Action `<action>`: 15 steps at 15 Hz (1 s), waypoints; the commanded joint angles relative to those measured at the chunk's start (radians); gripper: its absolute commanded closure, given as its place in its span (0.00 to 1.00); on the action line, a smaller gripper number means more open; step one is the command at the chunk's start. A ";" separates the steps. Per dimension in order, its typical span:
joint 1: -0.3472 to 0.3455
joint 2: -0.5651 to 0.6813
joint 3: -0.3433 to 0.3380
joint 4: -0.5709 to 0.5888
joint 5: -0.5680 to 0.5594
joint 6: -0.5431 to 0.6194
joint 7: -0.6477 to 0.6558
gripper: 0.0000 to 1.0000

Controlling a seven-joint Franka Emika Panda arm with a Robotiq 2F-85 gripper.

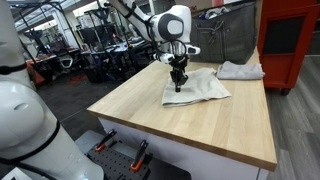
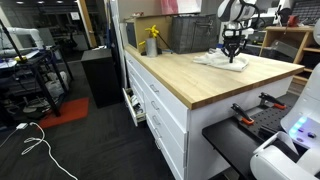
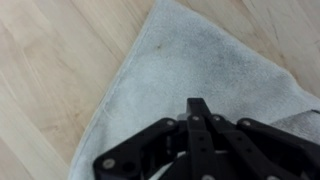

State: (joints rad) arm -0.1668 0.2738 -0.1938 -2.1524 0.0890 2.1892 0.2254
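A pale grey towel (image 1: 203, 90) lies spread on the wooden table (image 1: 190, 125), in both exterior views near the far end (image 2: 215, 59). My gripper (image 1: 178, 86) points straight down onto the towel's near-left part, tips against the cloth (image 2: 234, 60). In the wrist view the black fingers (image 3: 200, 110) are pressed together over the towel (image 3: 190, 50), close to one of its corners. The jaws are shut, with the tips sunk in the fabric; the pinch itself is hidden under the fingers.
A second folded grey cloth (image 1: 240, 70) lies at the table's far corner, beside a red cabinet (image 1: 290, 40). A metal vase of yellow flowers (image 2: 152, 40) and a grey basket (image 2: 185, 35) stand on the counter's back. Bare wood (image 3: 50, 80) lies beside the towel.
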 commanded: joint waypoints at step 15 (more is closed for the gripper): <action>-0.013 -0.124 0.035 -0.271 0.002 -0.023 -0.354 1.00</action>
State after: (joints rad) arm -0.1703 0.2017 -0.1799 -2.3196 0.0808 2.1943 -0.0313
